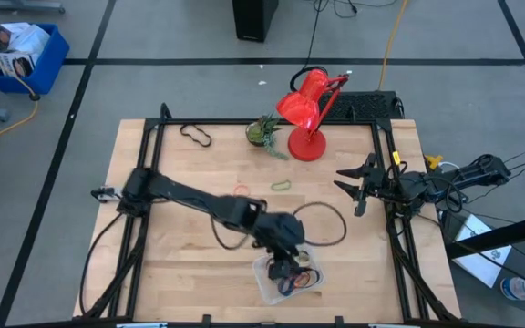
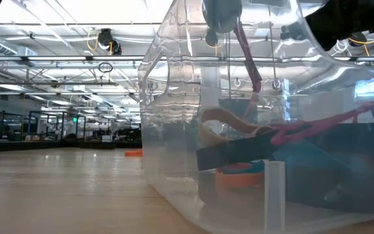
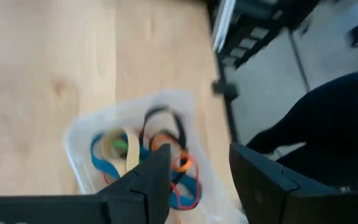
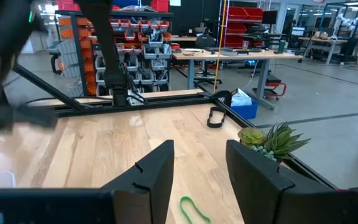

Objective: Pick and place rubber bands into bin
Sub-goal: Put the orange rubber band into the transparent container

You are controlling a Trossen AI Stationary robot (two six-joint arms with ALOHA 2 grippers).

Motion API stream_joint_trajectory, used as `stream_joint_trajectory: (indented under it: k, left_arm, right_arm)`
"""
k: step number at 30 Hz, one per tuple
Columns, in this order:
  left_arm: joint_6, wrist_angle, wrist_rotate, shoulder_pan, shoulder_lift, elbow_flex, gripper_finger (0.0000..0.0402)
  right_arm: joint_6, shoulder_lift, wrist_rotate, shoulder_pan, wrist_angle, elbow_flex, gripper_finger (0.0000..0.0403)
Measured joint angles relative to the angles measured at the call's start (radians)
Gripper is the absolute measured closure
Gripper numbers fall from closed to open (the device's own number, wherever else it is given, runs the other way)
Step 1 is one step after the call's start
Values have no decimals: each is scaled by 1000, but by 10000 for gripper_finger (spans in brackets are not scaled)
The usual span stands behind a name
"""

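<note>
From my station the table (image 1: 190, 169) reads as pale wood, smooth with a fine grain; the bin (image 2: 174, 117) is clear plastic, glossy, throwing bright reflections on its walls; the rubber bands (image 3: 166, 155) inside look like matt, soft elastic; the left gripper (image 3: 201, 177) has dark matt fingers; the red lamp (image 1: 308, 109) shows a shiny, hard finish; the small plant (image 4: 272, 140) looks like stiff plastic.

Red lamp (image 1: 310, 107), small plant (image 1: 264, 131)
</note>
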Motion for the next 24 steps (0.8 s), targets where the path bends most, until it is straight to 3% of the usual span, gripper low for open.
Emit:
stream_joint_trajectory:
  k: [6,15,20,24]
  left_arm:
    - [2,44,0,20,-172,0,233]
    - [271,64,-34,25,-370,2,233]
    - [279,-160,-207,44,-451,2,234]
    - [109,-486,-373,104,-494,2,234]
  right_arm:
    - [-17,0,0,0,1,0,259]
    - [-77,0,3,0,4,0,259]
    - [-77,0,3,0,5,0,259]
    - [-79,0,7,0,5,0,259]
